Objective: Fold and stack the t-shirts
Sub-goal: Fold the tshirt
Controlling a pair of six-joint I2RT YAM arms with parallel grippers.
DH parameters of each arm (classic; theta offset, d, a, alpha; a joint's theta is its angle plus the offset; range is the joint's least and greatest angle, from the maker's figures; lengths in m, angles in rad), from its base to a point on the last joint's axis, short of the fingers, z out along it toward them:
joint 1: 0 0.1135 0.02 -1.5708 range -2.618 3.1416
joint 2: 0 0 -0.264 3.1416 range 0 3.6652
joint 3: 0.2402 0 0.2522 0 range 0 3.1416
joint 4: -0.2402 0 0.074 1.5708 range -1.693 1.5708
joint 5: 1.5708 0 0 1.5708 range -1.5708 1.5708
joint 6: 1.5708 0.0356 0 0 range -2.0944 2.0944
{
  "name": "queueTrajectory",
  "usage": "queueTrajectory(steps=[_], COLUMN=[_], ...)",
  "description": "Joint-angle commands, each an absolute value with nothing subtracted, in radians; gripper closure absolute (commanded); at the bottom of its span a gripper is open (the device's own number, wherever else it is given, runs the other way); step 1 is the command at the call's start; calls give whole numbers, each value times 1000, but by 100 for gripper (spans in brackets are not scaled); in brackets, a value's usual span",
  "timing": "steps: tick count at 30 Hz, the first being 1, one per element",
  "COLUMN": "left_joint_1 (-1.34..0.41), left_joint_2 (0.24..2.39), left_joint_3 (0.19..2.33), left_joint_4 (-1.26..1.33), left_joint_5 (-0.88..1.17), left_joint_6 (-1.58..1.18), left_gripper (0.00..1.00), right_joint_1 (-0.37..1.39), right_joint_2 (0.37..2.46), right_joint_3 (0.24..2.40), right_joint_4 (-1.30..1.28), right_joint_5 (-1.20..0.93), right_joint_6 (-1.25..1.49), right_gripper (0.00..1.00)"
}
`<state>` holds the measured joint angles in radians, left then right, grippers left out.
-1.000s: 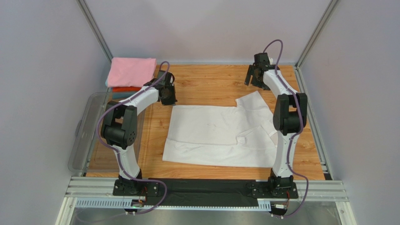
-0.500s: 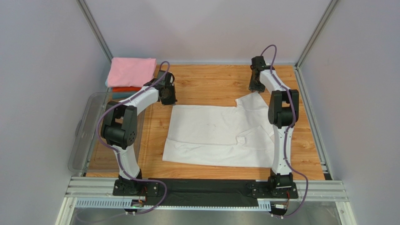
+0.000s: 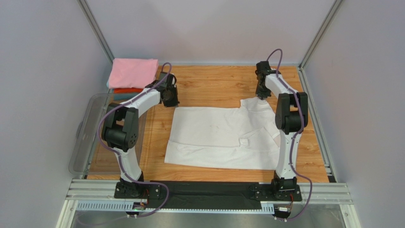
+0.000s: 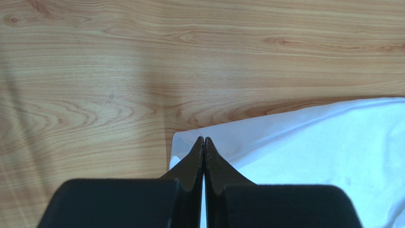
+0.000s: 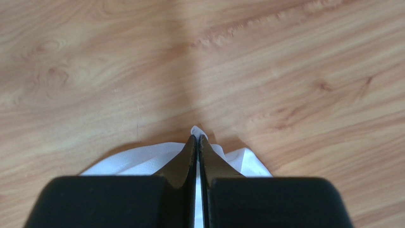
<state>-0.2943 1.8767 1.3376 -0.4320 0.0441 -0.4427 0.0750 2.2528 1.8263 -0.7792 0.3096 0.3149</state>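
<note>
left gripper (image 4: pixel 204 140), right gripper (image 5: pixel 197 137): clamped tight on white t-shirt (image 3: pixel 218 133) far edge | advice: lift both together, level, cloth taut

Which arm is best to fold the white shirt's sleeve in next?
Right: the right gripper is shut on the sleeve tip. The left gripper pinches the shirt's far left corner, away from that sleeve.

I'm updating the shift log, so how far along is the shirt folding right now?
Done: a folded stack, pink on top, sits at the far left. In hand: the left gripper and right gripper each pinch the far edge of the white t-shirt, which lies spread out. Left: folding it and stacking it.
</note>
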Motion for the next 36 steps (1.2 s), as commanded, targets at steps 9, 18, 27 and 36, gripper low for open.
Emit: queueTrajectory(steps=[9,18,27,36], left_joint_1=[-296,-298,-298,-298], left_joint_2=[1700,1531,1382,1307], left_joint_3=[1192,993,830,752], left_joint_4=[-344,-244,-167,-161], left_joint_5=[100,130,153,153], left_joint_6=[-472,-495,-511,-522], left_gripper=[100,100,100,100], right_joint_1=[109,140,146,156], right_joint_2=[1759,1375,1091,959], right_joint_3=[1386,1044,888,804], right_joint_4=[-673,-689,-816,-896], right_joint_5=[342,376,390,364], right_joint_6=[431,495,537,560], right_gripper=[100,100,100,99])
